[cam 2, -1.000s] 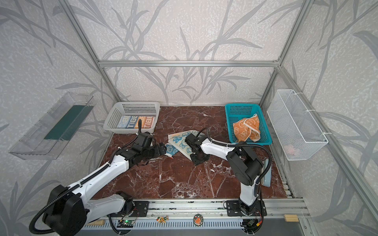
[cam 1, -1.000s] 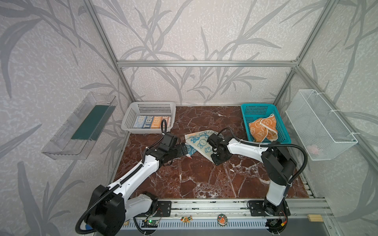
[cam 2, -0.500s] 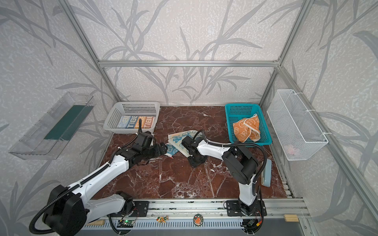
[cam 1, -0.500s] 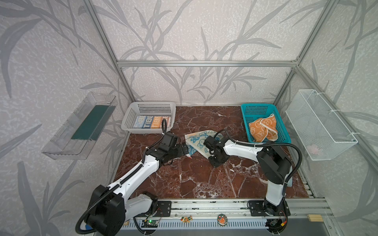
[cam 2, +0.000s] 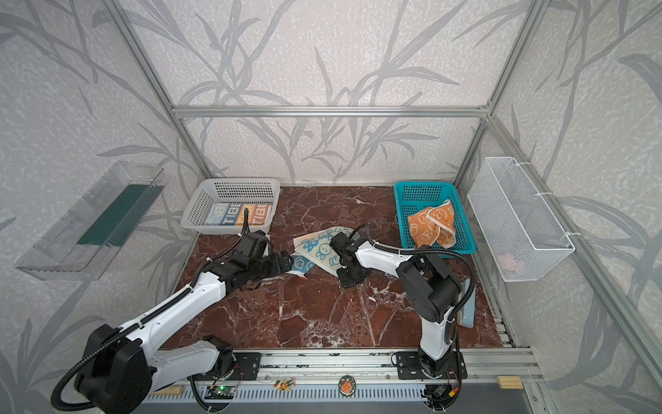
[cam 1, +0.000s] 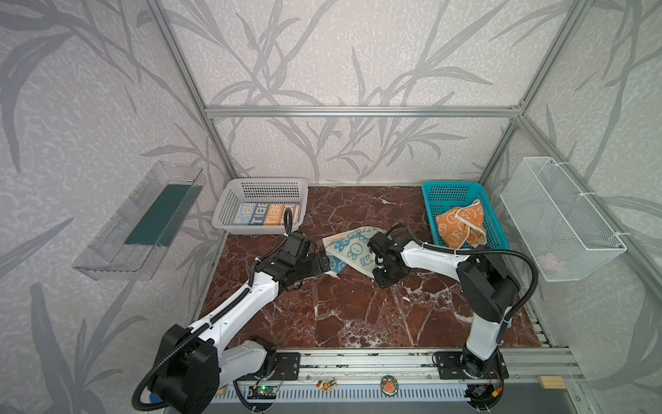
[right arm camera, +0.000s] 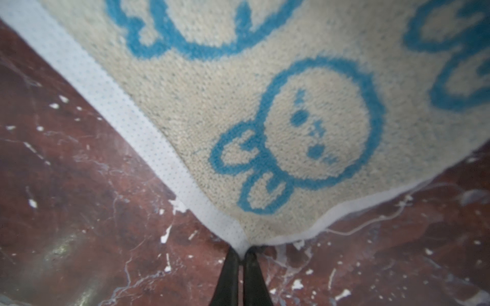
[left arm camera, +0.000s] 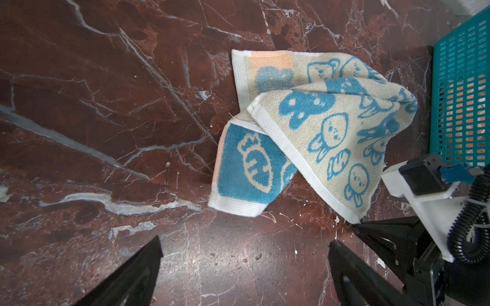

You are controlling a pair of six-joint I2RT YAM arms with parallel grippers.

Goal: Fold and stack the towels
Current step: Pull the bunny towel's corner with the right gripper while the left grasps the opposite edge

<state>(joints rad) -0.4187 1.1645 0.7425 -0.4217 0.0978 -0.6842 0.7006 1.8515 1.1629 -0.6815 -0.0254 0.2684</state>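
Far L, a clear tray (cam 1: 141, 229) hangs on the wall. Next, at the back-L corner of the marble table (cam 1: 358, 315), I see the white basket (cam 1: 229, 211) w/ the striped towel (cam 1: 267, 214) lying flat and folded inside, lettering up.

My L gripper (left arm camera: 245, 239) sits low over the table just in front of that basket. Its fingers (left arm camera: 143, 265) are spread wide w/ nothing between them, only bare marble. The tips point at the near end of the cream-and-blue towel (left arm camera: 331, 137), close but apart from it.

That towel is mid-table between the two arms, crumpled. One flap is folded over a blue carrot-print part, and it's not squared up.

My R gripper (right arm camera: 240, 255) is at the towel's R-hand corner, jaws pressed together and pinching the white hem right at the corner tip, down by the marble.

Further R, the teal basket (cam 1: 462, 190) at the back-R corner holds the orange towel (cam 1: 460, 225), bunched and unfolded. Far R, a white wire basket (cam 1: 559, 222) is on the wall. Something pinkish is in it, too small to ID.
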